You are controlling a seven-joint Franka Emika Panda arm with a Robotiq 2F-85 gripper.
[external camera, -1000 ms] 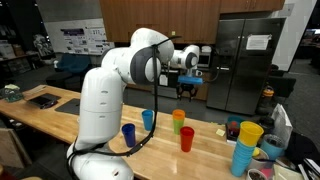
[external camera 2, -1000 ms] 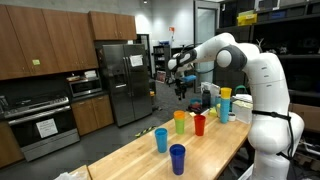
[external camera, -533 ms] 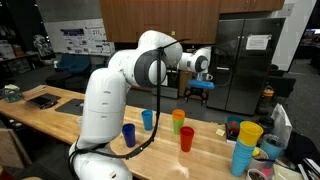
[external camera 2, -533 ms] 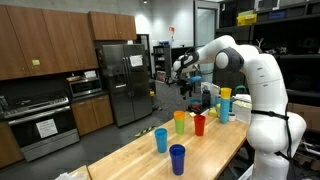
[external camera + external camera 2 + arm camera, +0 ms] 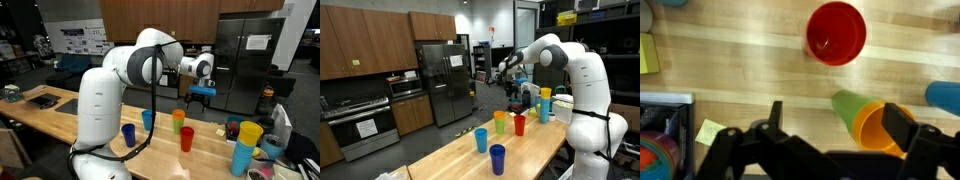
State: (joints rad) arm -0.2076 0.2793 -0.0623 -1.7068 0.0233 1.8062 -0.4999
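Risk: an off-centre descent could drive a jaw onto the rim of the orange cup and topple it. The gripper hangs high above the table, jaws spread wide, empty. Directly below, the orange cup sits nested in a green cup, with a red cup near.

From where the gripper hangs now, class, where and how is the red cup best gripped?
Probably by its rim wall, from above: the red cup stands upright, mouth open, apart from the orange cup, so the open gripper could straddle one wall.
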